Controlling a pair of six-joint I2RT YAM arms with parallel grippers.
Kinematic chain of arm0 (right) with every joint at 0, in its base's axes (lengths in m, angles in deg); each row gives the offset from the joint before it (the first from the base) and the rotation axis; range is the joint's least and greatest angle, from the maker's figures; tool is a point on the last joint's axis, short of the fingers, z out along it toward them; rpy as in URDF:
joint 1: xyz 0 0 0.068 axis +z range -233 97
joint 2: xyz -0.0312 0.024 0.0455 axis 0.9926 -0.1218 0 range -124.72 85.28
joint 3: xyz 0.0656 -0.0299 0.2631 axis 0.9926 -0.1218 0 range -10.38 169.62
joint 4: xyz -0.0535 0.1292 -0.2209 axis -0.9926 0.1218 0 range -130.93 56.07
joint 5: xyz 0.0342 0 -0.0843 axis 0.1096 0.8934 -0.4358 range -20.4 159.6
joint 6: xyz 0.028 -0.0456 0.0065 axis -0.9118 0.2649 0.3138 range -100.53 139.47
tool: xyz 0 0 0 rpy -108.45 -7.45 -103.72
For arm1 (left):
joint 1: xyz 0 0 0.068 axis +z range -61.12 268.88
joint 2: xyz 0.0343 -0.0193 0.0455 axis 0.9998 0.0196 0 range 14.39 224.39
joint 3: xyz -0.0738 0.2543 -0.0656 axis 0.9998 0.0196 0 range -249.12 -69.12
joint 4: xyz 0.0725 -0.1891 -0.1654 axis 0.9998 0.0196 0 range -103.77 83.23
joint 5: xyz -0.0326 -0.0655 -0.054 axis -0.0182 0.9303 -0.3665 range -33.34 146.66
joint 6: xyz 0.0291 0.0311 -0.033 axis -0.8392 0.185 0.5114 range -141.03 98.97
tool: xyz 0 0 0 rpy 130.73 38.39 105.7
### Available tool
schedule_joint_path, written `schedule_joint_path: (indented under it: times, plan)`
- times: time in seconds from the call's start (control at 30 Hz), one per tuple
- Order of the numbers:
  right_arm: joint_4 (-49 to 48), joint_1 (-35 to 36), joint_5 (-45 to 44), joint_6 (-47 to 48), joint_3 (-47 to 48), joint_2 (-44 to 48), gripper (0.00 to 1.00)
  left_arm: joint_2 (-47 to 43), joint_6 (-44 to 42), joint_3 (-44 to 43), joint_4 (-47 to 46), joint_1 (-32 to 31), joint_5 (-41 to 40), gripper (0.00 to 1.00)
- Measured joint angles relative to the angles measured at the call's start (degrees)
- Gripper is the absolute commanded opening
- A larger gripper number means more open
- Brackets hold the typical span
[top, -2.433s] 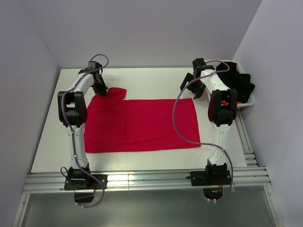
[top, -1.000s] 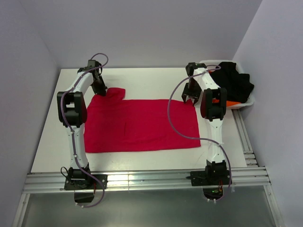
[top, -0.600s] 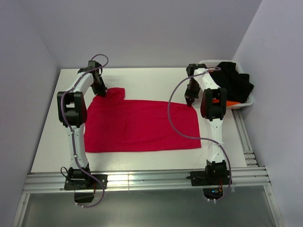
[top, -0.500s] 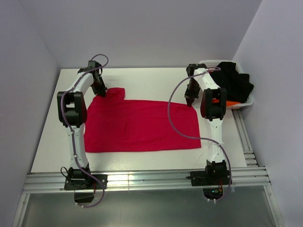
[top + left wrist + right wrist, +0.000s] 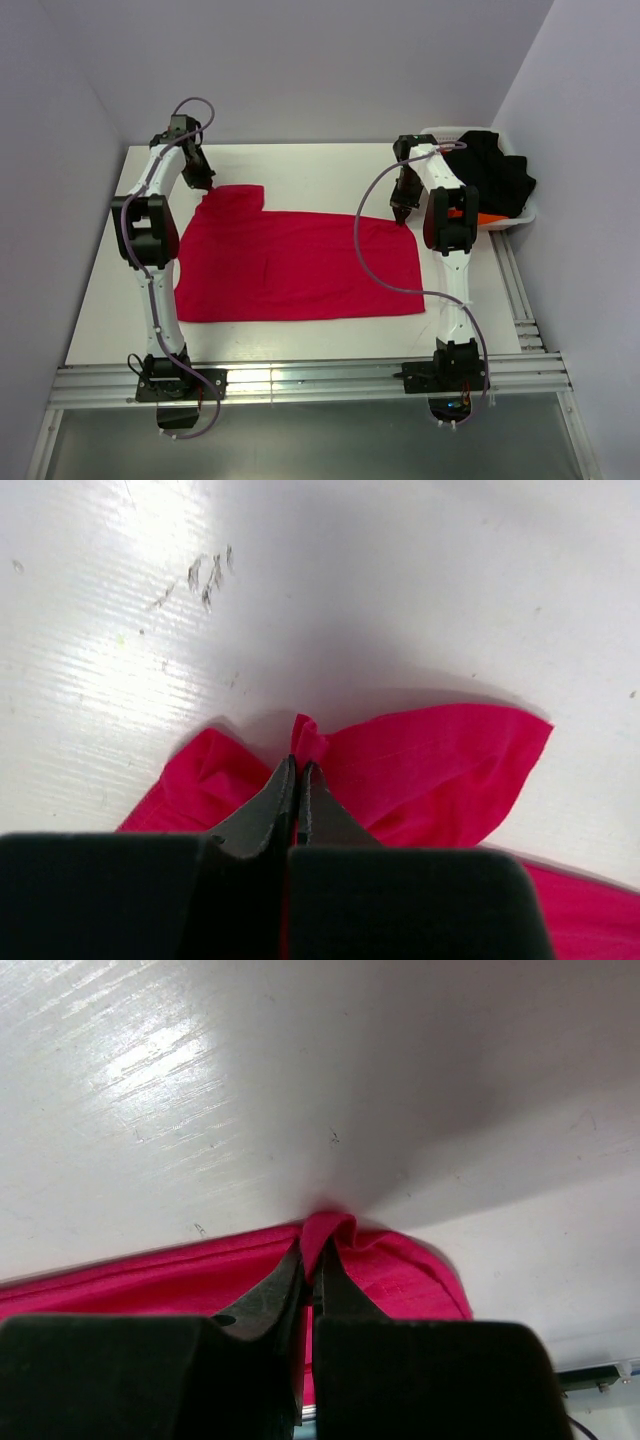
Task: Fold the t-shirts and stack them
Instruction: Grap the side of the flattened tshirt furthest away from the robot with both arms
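— Now that the left hand (image 5: pixel 297 770) and right hand (image 5: pixel 312 1260) both pinch the red t-shirt (image 5: pixel 290 265), what differs?
— Left one sits farther out than a moment ago, tugging the sleeve (image 5: pixel 440 760); the shirt lies flat on the table (image 5: pixel 300 170) on the near side of both. Folding looks ready.

Bare table (image 5: pixel 320 165) lies open beyond the crimson-red t-shirt's (image 5: pixel 290 265) far edge and along its near edge — rightward, the white basket (image 5: pixel 522 218) heaped with black cloth (image 5: pixel 495 175) blocks passage.
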Motion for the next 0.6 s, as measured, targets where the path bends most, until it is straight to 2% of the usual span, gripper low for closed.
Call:
schedule_joint_path:
  times: [0.33,0.6]
  plan:
    - [-1.01,0.00,0.24,-0.15,-1.40,1.05,0.00,0.00,1.07,-1.42,0.04,2.25,0.33,0.00]
    - [-4.31,0.00,1.09,0.50,-8.61,7.43,0.00,-4.61,1.51,3.67,-0.55,3.37,0.44,0.00]
